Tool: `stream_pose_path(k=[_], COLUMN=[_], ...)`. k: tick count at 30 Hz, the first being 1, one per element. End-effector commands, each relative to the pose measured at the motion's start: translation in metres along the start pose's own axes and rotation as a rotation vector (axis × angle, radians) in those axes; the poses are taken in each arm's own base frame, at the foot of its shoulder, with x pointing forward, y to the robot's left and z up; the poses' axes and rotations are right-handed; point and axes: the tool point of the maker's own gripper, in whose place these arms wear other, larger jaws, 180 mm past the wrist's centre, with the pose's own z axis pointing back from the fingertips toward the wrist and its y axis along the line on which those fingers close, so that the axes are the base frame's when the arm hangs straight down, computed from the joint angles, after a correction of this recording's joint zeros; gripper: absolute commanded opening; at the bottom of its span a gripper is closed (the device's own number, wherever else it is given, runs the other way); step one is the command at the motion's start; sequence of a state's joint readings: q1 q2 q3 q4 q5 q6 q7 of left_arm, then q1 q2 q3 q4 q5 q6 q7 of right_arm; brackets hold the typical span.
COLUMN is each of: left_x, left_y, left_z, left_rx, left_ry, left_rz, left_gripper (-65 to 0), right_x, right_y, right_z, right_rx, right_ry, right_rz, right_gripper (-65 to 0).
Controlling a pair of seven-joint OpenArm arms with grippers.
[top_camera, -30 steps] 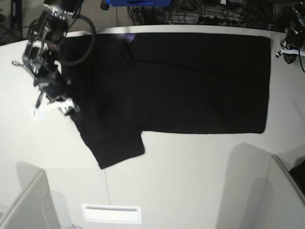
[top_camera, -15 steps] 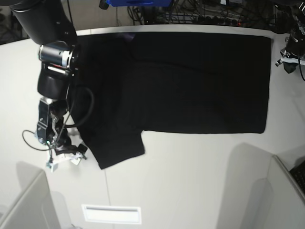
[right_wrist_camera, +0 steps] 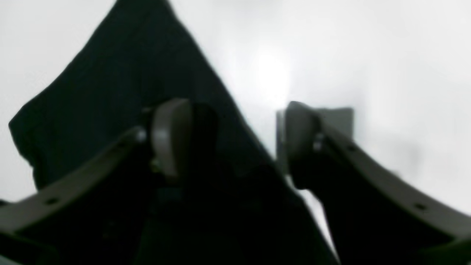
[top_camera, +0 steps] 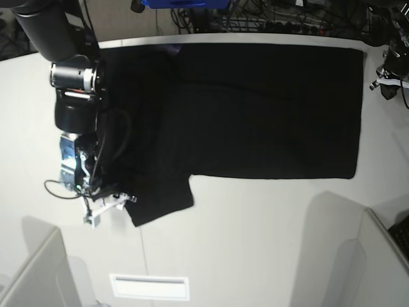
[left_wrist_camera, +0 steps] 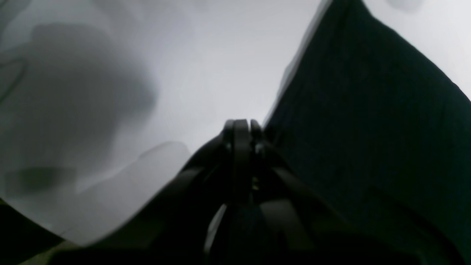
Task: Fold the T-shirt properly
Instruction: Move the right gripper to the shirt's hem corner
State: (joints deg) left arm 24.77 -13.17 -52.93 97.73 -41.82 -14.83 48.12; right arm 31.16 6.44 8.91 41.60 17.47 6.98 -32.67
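The black T-shirt point(top_camera: 255, 109) lies spread flat on the white table point(top_camera: 255, 243), plain side up, with one short sleeve point(top_camera: 160, 198) sticking out toward the front left. My right gripper point(top_camera: 110, 208) is low at that sleeve's left edge. In the right wrist view the right gripper point(right_wrist_camera: 235, 140) is open and straddles the cloth edge: one finger point(right_wrist_camera: 171, 136) is over the black T-shirt point(right_wrist_camera: 110, 92), the other over bare table. My left gripper point(left_wrist_camera: 241, 127) is shut with nothing in it, beside the T-shirt point(left_wrist_camera: 368, 129) at its far right end point(top_camera: 386, 73).
A white slotted plate point(top_camera: 150, 286) sits near the table's front edge. Grey partitions rise at the front left point(top_camera: 38, 275) and front right point(top_camera: 358, 256). Cables and a blue object point(top_camera: 182, 3) lie behind the table's back edge.
My right arm has swung from the shirt's upper left down along its left side, then a little right, up to the sleeve's edge. The left arm has moved slightly toward the front.
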Motion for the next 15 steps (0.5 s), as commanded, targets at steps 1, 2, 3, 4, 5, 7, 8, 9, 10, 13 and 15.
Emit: stream_pose_path(k=[1, 2, 3, 4, 5, 7, 8, 9, 10, 13, 15], left_x=[0.0174, 0.0185, 0.0185, 0.0185, 0.0185, 0.0185, 0.0185, 0.0185, 0.0185, 0.0185, 0.0185], left_y=[0.0003, 0.0005, 0.0005, 0.0005, 0.0005, 0.0005, 0.0005, 0.0005, 0.0005, 0.0005, 0.0005], left_z=[0.0034, 0.0035, 0.0035, 0.0035, 0.0035, 0.0035, 0.0035, 0.0035, 0.0035, 0.0035, 0.0035], left_rx=[-0.002, -0.001, -0.001, -0.001, -0.001, -0.001, -0.001, -0.001, -0.001, -0.001, -0.001], left_ry=[-0.044, -0.045, -0.045, -0.045, -0.045, -0.045, -0.045, -0.045, -0.045, -0.045, -0.045], left_rz=[-0.025, -0.028, -0.028, -0.028, -0.028, -0.028, -0.028, -0.028, -0.028, -0.028, -0.028], left_gripper=[-65.0, -65.0, -65.0, -65.0, -65.0, -65.0, -65.0, -65.0, -65.0, -65.0, -65.0], right_x=[0.0136, 0.0131, 0.0119, 0.0101, 0.0068, 0.007, 0.0064, 0.0064, 0.0069, 0.0109, 0.0109], right_y=[0.0045, 0.0046, 0.0052, 0.0046, 0.0036, 0.0033, 0.003, 0.003, 0.0022, 0.0009, 0.0009], right_z=[0.004, 0.0038, 0.0034, 0.0031, 0.0025, 0.0023, 0.0021, 0.0021, 0.0023, 0.0025, 0.0025], right_rx=[0.011, 0.012, 0.013, 0.013, 0.011, 0.011, 0.01, 0.01, 0.009, 0.006, 0.006], right_ry=[-0.013, -0.012, -0.01, -0.007, -0.003, -0.008, -0.008, -0.008, -0.009, -0.034, -0.034], right_rz=[0.012, 0.013, 0.012, 0.012, 0.011, 0.011, 0.01, 0.01, 0.011, 0.012, 0.012], right_gripper=[-33.0, -33.8, -33.8, -34.1, -34.2, -34.4, -34.5, -35.0, -37.4, -50.7, -59.1])
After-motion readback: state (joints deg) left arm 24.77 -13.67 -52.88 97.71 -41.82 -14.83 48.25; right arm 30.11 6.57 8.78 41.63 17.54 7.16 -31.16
